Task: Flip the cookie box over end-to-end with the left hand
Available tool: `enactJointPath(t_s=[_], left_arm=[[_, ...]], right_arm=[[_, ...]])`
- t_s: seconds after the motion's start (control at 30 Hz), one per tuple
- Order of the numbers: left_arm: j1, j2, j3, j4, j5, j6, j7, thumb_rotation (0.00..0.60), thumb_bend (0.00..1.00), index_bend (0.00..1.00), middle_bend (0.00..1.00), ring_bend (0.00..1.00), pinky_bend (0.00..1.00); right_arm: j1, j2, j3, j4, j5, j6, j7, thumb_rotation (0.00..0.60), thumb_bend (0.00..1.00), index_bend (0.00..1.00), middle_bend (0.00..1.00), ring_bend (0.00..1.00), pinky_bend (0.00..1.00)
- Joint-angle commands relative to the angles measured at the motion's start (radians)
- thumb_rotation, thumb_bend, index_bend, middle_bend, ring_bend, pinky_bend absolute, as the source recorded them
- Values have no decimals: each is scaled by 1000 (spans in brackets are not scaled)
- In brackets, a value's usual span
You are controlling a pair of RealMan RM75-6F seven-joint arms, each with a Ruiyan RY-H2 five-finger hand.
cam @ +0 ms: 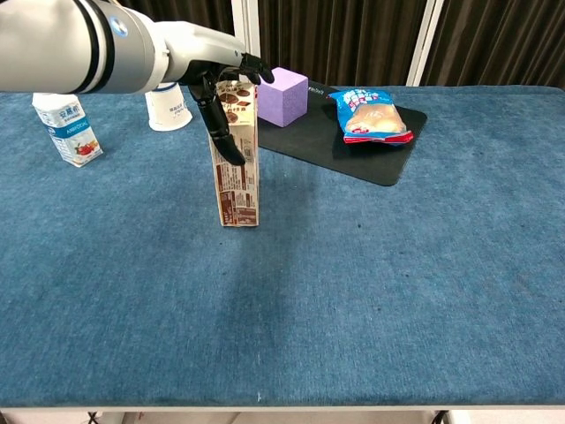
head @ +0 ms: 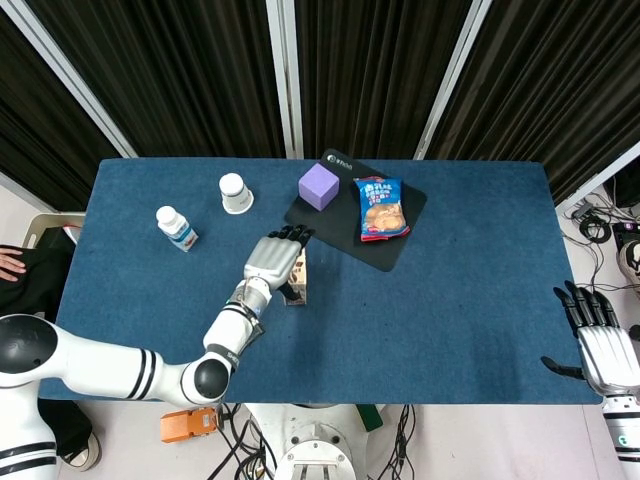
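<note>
The cookie box [cam: 238,177], tall and brown with cookie pictures, stands upright on one end on the blue table [cam: 353,291]. In the head view only the box's right edge [head: 299,283] shows from under my left hand [head: 272,258]. That left hand [cam: 216,75] reaches over the box's top end, fingers stretched across the top edge and thumb lying down the box's near face. The fingers are not curled around it. My right hand [head: 600,345] hangs off the table's near right corner, fingers apart and empty.
A purple cube [cam: 281,95] and a blue snack bag [cam: 371,115] lie on a black mat [cam: 388,163] just behind and right of the box. A white cup [cam: 168,106] and a small milk bottle [cam: 64,119] stand at the left.
</note>
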Motion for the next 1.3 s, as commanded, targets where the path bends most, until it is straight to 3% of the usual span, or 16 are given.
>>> enactJointPath(t_s=[0.03,0.3,0.43,0.5,0.7,0.87,1.0,1.17,1.3], left_arm=[[-2,-8,-3,12,-9,3,-6,599,57,128,99,94,212],[11,-11,3,23,36,13,-23,600,128,335,326,292,353],[40,14,3,6,101,0,-69,600,141,359,378,342,390],[72,29,-8,-5,150,-16,-131,600,147,359,383,343,391],[231,55,-58,24,384,-143,-483,600,157,359,384,343,391],[367,-40,-64,163,699,-205,-854,600,160,359,383,336,391],[438,-158,-40,323,969,-174,-1168,600,151,359,379,322,382],[448,-272,38,530,1159,-109,-1288,600,146,359,369,311,366],[451,-354,64,652,1213,-66,-1343,600,144,359,369,308,360]], right_arm=[[0,1,1,-1,2,-1,0,600,0,0,0,0,0],[4,2,2,-8,3,-5,-7,600,0,0,0,0,0],[4,3,2,-10,2,-3,-10,600,0,0,0,0,0],[3,4,2,-11,3,-2,-10,600,0,0,0,0,0],[2,7,3,-14,6,-2,-12,600,0,0,0,0,0],[4,7,3,-19,8,-6,-19,600,0,0,0,0,0],[5,3,6,-26,13,-8,-39,600,0,0,0,0,0],[5,4,6,-35,16,-8,-50,600,0,0,0,0,0],[3,7,7,-44,26,-11,-59,600,0,0,0,0,0]])
